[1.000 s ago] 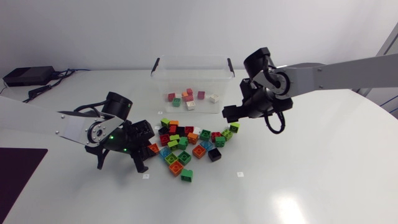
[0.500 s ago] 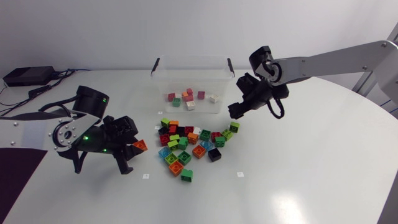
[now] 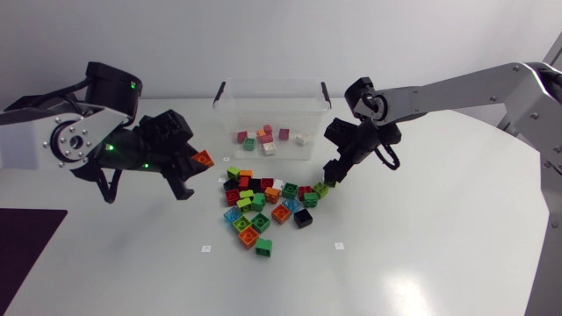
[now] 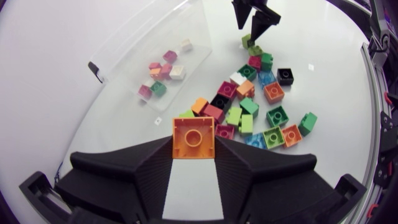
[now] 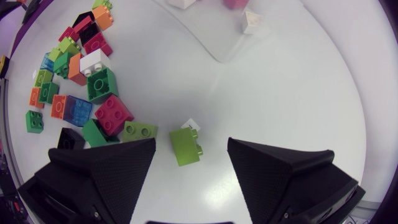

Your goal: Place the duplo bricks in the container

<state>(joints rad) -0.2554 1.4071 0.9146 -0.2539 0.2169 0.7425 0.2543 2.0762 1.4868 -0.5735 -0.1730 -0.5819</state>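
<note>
Up and away from the pile (image 3: 263, 206) swings the left hand (image 4: 192, 155), pinching an orange duplo brick (image 4: 193, 135) short of the container (image 3: 219, 110); the right hand (image 3: 332, 169), spread wide, drops over a lime brick (image 5: 185, 147) on the desk (image 3: 421, 246).

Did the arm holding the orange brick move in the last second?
Yes. The left gripper, shut on the orange brick, moved from the brick pile's left edge back toward the container's front left corner.

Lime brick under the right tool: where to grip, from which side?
From straight above, closing on its two opposite side faces. The lime brick lies apart from the other bricks, centred between the fingers of the open right tool.
</note>
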